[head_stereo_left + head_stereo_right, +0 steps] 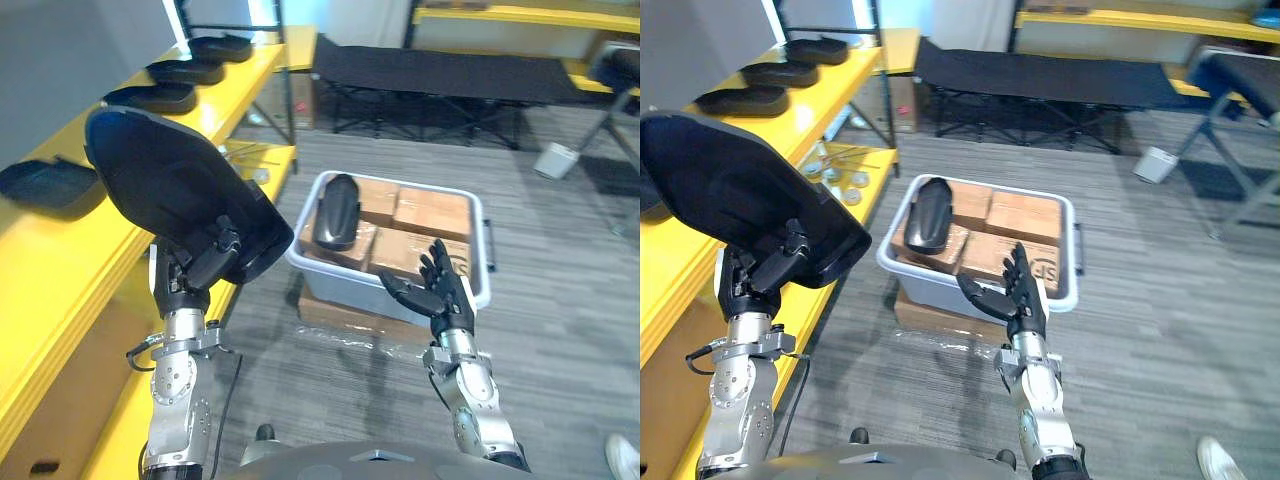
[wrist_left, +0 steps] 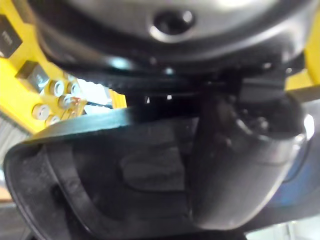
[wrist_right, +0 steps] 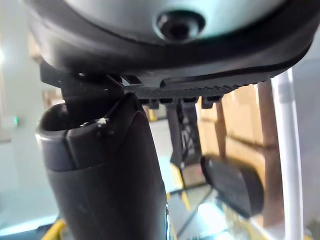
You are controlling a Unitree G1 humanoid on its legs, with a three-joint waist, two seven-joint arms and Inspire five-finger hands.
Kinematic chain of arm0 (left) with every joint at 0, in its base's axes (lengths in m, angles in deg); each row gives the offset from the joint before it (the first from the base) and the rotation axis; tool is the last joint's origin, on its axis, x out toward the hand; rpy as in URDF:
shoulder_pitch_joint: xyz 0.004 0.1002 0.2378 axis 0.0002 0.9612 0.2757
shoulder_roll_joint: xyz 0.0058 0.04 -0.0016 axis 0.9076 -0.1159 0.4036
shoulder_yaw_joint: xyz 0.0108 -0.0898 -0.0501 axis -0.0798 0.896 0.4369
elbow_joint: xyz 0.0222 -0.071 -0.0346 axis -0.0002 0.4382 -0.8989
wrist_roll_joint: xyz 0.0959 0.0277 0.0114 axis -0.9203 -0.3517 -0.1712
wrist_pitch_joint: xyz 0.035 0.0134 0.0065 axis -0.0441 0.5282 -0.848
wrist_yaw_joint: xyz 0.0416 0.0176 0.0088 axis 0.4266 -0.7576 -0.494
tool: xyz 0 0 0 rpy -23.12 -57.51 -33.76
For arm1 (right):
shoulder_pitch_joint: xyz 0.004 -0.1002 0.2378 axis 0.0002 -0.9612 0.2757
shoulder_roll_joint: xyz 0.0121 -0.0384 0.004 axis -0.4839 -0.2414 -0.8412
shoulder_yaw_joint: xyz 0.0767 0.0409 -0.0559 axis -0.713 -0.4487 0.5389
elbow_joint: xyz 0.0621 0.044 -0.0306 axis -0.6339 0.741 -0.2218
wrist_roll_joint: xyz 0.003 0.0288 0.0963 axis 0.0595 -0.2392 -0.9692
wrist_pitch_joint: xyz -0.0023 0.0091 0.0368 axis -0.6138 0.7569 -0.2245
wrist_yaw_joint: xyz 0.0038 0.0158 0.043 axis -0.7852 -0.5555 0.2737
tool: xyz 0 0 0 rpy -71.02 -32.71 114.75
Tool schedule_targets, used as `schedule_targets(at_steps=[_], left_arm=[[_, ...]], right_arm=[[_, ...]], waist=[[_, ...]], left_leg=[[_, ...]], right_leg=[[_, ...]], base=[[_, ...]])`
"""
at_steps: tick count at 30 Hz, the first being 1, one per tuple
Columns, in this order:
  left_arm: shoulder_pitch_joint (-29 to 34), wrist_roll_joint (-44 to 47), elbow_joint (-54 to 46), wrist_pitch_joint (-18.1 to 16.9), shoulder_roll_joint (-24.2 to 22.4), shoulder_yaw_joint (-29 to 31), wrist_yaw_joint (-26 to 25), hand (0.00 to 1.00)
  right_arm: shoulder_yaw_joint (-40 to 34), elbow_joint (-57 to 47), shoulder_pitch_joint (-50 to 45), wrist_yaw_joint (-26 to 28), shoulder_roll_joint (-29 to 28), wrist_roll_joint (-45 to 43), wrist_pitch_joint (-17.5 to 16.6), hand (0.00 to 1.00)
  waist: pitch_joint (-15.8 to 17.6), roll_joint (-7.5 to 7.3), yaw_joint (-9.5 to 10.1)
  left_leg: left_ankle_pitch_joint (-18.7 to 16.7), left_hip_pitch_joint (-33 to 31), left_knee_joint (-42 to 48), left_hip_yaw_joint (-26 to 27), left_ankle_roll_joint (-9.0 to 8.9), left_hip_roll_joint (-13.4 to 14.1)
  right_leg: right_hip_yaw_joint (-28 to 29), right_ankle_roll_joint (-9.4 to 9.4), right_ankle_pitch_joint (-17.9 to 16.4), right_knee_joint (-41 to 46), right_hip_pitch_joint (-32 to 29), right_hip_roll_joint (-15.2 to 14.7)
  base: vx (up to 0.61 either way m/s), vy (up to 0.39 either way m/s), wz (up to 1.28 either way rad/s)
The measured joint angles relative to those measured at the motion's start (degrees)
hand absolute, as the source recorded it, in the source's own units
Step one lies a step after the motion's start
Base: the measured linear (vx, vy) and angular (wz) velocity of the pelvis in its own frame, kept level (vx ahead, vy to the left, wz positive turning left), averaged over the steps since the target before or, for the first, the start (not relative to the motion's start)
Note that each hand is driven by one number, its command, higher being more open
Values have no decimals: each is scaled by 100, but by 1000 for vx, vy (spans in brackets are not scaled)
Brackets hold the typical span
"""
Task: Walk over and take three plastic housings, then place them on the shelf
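My left hand [image 1: 200, 265] is shut on the lower edge of a large black plastic housing [image 1: 170, 190], held tilted up beside the yellow shelf [image 1: 60, 240]. The left wrist view shows its thumb [image 2: 240, 165] pressed against the housing's inner face [image 2: 100, 175]. Several more black housings [image 1: 150, 98] lie in a row on the shelf top. Another black housing [image 1: 337, 210] rests on cardboard boxes inside a grey bin [image 1: 487, 250]. My right hand [image 1: 440, 290] hovers open over the bin's near edge, holding nothing. That binned housing [image 3: 232, 182] also shows past the right thumb [image 3: 105, 170].
The bin sits on a flat cardboard box [image 1: 340, 310] on the grey floor. A lower yellow shelf level holds small round parts [image 1: 250, 165]. A black folding cot [image 1: 440, 75] stands at the back, a white object [image 1: 555, 160] lies far right, and a person's shoe [image 1: 622, 455] is at lower right.
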Motion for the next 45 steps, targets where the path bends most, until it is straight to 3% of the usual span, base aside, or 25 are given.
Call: schedule_targets(at_steps=[6, 14, 21, 24, 27, 29, 32, 33, 34, 35, 36, 37, 39, 40, 42, 43, 45], left_arm=[[664, -1, -739, -23, -8, 457, 426, 0], [927, 49, -739, -25, -38, 822, 687, 0], [1198, 283, -739, -59, -106, 1448, 973, 0], [1026, 314, -739, -173, 62, 1504, 1274, 0], [898, 542, -738, -267, 99, 1502, 1623, 0], [865, 565, -737, -283, 230, 1485, 1922, 0], [835, 774, -736, -499, 559, 1333, 2229, 0], [822, 806, -735, -504, 571, 1308, 2260, 0], [795, 915, -686, -502, 584, 1249, 2254, 0], [777, 937, -628, -501, 545, 1143, 2232, 0], [786, 937, -608, -497, 536, 1076, 2215, 0], [778, 932, -592, -496, 544, 944, 2243, 0], [770, 931, -592, -497, 551, 753, 2268, 0], [755, 931, -564, -497, 522, 601, 2279, 0], [768, 918, -483, -484, 477, 330, 2347, 0], [766, 889, -469, -468, 485, 164, 2432, 0], [766, 879, -469, -469, 483, -74, 2503, 0]], right_arm=[[123, 1, 212, 504, 7, 3, 116, 100], [695, 9, 701, 901, -6, -175, 118, 100], [1619, 6, 1078, 1232, 179, -102, 306, 100], [1445, 2, 1065, 1093, 246, -103, 515, 100], [954, 1, 904, 868, 318, 31, 574, 100], [492, -103, 586, 785, 366, 2, 572, 100], [31, -450, 150, 785, 334, -173, 571, 100], [-22, -505, 108, 846, 303, -219, 568, 100], [-16, -552, 119, 961, 281, -222, 559, 100], [-16, -620, 132, 1147, 308, -205, 555, 100], [-16, -632, 162, 1218, 314, -185, 542, 100], [-21, -632, 233, 1322, 323, -98, 448, 100], [21, -632, 237, 1418, 334, -91, 441, 100], [68, -631, 216, 1426, 369, -89, 442, 100], [50, -631, 147, 1418, 425, -86, 442, 100], [-9, -635, 58, 1403, 463, -88, 441, 100], [-101, -641, -21, 1404, 621, -92, 422, 100]], waist=[[66, -45, 475], [248, -157, 760], [310, -83, 839], [333, -50, 802], [408, 50, 784], [452, 110, 636], [516, -32, 524], [548, -3, 460], [543, -89, 396], [520, -192, 406], [526, -177, 423], [608, -34, 419], [653, 41, 418], [666, 76, 413], [742, 215, 216], [766, 222, 71], [802, 177, 47]], left_leg=[[120, -192, -17, -729, -53, -117], [97, -188, 21, -1106, -38, -216], [14, -199, 178, -1106, -40, -222], [236, -460, 90, -1277, 21, -308], [475, -486, -199, -1484, 94, -401], [565, -497, -215, -1489, 218, -478], [663, -502, -245, -1653, 316, -608], [715, -515, -274, -1744, 342, -621], [846, -515, -332, -1807, 308, -667], [883, -520, -328, -1770, 272, -777], [909, -554, -302, -1708, 277, -789], [942, -628, -225, -1617, 294, -761], [999, -694, -197, -1584, 266, -765], [1053, -736, -192, -1571, 249, -761], [1022, -783, -179, -997, 668, -635], [822, -848, -115, -347, 775, -468], [687, -964, -47, 90, 726, -362]], right_leg=[[-730, 70, -284, 251, 264, -42], [-1134, -19, -394, 477, 478, -108], [-1213, 17, -503, 547, 582, -115], [-1610, 67, -649, 601, 644, -136], [-1753, -30, -857, 1098, 574, -327], [-1278, -93, -894, 1854, 494, -572], [-306, -119, -877, 2812, 162, -770], [-40, -213, -1064, 2944, 84, -705], [162, -261, -1552, 2840, 29, -466], [20, -436, -1749, 2617, 110, -419], [136, -394, -1761, 2506, 111, -401], [172, -367, -1773, 2320, 156, -310], [154, -119, -1925, 2008, 272, -262], [137, 153, -2037, 1893, 324, -231], [-127, 106, -2088, 1974, 417, -155], [-378, 103, -2089, 1986, 516, -140], [-507, 71, -2109, 2046, 488, -242]], base=[[27, -22, 60], [8, -11, 25], [-9, -18, 7], [-22, -30, 66], [-28, 37, 63], [0, 105, 94], [37, 44, 78], [42, -99, 46], [37, -164, 37], [19, -128, 13], [-2, -65, -1], [-55, -11, -8], [-103, -54, -3], [-148, -81, 25], [-169, -47, 64], [-184, 0, 90], [-141, 44, 53]])
